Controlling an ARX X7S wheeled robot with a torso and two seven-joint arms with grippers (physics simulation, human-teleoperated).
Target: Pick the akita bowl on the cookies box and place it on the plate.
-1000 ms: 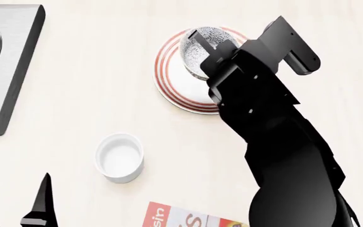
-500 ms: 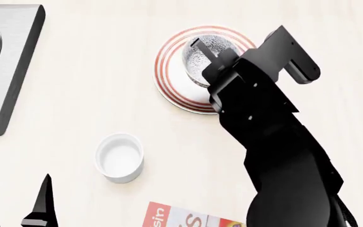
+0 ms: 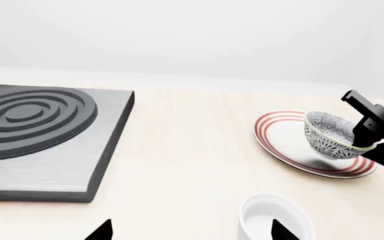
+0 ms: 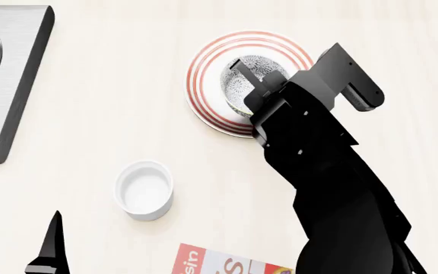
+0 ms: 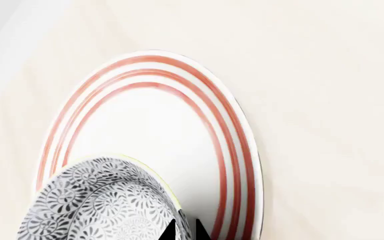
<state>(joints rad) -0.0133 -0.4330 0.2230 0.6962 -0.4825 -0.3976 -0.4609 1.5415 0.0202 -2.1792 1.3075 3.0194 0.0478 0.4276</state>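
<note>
grey floral akita bowl [image 4: 247,80], red-ringed white plate [image 4: 207,85]

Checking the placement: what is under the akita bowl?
The plate lies below the akita bowl, held by the right gripper. Contact between them can't be confirmed.

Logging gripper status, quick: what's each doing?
Left gripper: open, holding nothing.
Right gripper: shut on the grey-patterned white bowl above the red-ringed white plate.
</note>
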